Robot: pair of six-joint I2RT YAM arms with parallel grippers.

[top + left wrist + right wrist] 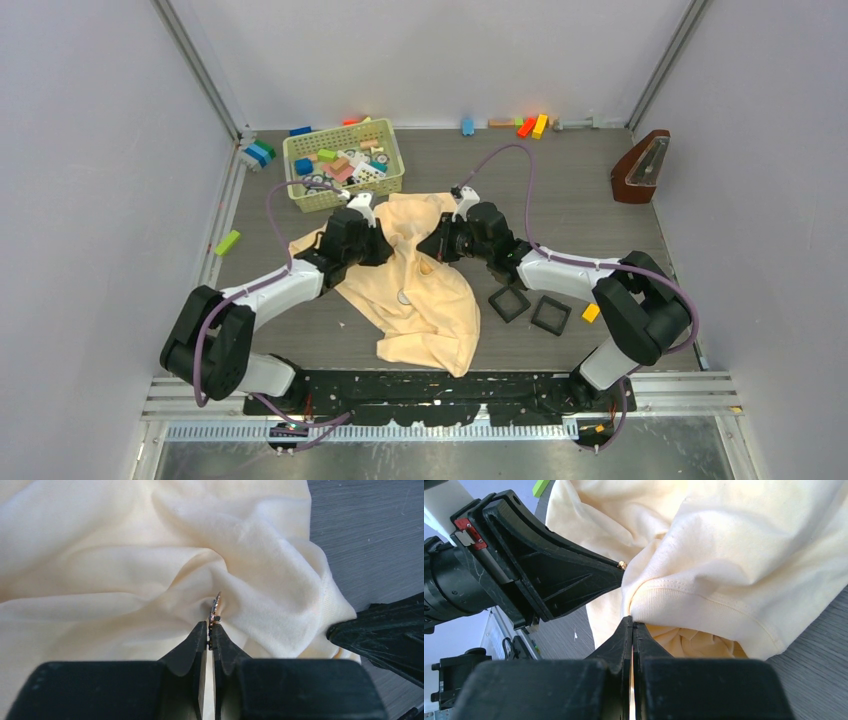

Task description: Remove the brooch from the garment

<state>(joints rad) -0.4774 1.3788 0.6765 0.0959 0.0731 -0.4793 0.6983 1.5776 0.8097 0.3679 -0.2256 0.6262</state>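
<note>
The pale-yellow garment (430,310) lies crumpled on the table between both arms. In the left wrist view the tiny glinting brooch (215,609) stands edge-on in a fold of the garment (125,570), and my left gripper (210,630) is shut on its lower end. The ribbed hem of the garment (734,555) is pinched in my right gripper (632,625), which is shut. In the right wrist view the left arm's fingertips (614,575) meet the fabric, with a glint of the brooch (622,565) at their tip. From above, the left gripper (385,245) and the right gripper (432,247) face each other closely.
A flat grey disc (403,297) rests on the garment. Two black square trays (509,303) (551,315) and an orange block (591,313) lie to the right. A basket of blocks (343,165) stands behind the left arm, and a metronome (640,167) at the back right.
</note>
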